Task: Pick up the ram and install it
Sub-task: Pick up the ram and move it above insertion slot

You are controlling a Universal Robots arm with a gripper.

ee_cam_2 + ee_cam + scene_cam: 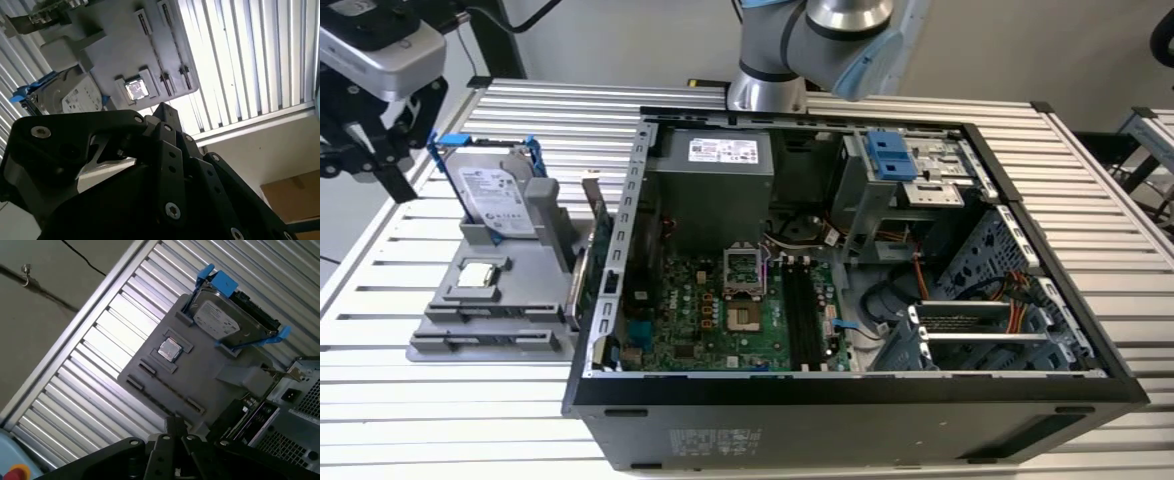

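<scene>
Gripper (367,178) hovers off holder (480,352) far-left corner in exterior view; open or shut: cannot tell. Ram (584,290) likely thin sticks in the two long slots at holder's near end. Long axis left-right, to gripper's right in that view.

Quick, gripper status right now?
Gripper: closed, fingertips together in the first wrist view, nothing held between them.

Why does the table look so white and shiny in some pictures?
In the second wrist view, light bounces off the metal table slats and washes them white; in the first wrist view the slats beside the grey tray glare too; the exterior view is evenly lit.
</scene>
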